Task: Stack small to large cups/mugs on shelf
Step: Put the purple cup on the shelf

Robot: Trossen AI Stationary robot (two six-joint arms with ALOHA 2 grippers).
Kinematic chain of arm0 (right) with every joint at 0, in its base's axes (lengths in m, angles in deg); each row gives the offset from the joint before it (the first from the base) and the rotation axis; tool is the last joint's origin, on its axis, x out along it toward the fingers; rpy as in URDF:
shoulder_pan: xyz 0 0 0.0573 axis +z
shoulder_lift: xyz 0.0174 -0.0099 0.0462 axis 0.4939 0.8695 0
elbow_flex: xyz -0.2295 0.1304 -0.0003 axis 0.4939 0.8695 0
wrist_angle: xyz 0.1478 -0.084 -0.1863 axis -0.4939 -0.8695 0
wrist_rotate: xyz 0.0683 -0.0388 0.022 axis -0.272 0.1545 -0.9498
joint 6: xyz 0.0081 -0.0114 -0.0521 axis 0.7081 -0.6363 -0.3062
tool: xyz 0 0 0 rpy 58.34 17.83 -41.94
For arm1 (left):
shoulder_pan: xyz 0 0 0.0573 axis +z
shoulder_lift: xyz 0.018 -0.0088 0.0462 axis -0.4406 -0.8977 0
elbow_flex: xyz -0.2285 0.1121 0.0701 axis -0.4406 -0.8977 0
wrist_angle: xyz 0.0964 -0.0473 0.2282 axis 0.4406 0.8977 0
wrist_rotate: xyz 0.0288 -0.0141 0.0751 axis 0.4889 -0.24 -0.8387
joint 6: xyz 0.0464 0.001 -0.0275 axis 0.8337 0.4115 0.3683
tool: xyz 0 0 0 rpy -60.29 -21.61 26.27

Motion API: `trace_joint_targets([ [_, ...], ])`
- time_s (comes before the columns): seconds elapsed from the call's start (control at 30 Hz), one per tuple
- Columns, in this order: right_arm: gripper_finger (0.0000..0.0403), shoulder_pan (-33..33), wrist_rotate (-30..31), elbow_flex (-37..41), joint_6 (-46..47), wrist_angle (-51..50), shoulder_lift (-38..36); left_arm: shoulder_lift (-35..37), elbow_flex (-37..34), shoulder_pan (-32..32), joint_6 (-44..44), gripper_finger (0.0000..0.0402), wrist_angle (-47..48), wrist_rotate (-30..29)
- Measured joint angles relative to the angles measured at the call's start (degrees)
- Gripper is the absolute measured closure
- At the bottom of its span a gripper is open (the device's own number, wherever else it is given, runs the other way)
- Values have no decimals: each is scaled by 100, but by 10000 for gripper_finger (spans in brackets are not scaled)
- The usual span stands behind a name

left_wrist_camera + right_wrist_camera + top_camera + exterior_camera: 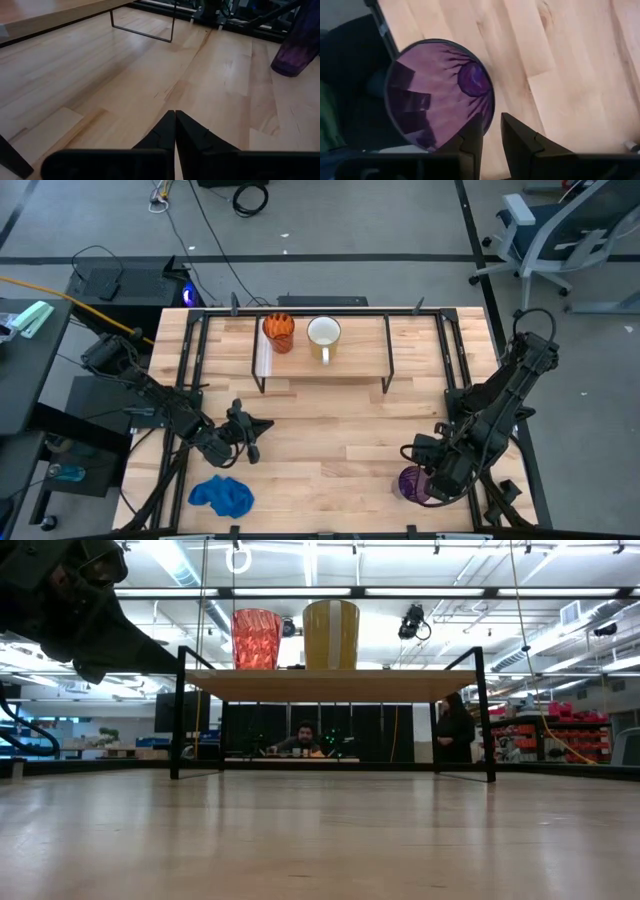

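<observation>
The orange swirl cup and the yellow mug stand side by side on the low wooden shelf at the table's far middle. Both also show in the low view, the cup and the mug on the shelf board. The purple tumbler stands at the near right, mouth up. My right gripper is over it, open. My left gripper is shut and empty, low over the near left of the table. My right gripper is not holding the purple tumbler. The fingers come from above, pointing down. In the left wrist view the tumbler's base rests on the table.
A blue cloth lies at the near left corner. Black frame rails run along both sides of the table. Bare tabletop lies between the arms, in front of the shelf. Two people are in the room beyond the table.
</observation>
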Motion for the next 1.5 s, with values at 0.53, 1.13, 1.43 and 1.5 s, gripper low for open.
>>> trace_joint_targets([
  [0.53, 328, 0, -26, 0, -260, 7, 518, 0, 0, -2, -11, 388, -1, 0],
  [1.13, 350, 0, 123, 0, -302, 7, 592, 0, 0, -1, -13, 389, -2, 0],
  [1.43, 393, 0, 123, 0, -662, 16, 592, 0, 0, -2, -8, 378, -1, 0],
  [1.5, 391, 0, 123, 0, -760, 18, 592, 0, 0, -1, -7, 380, -2, 0],
])
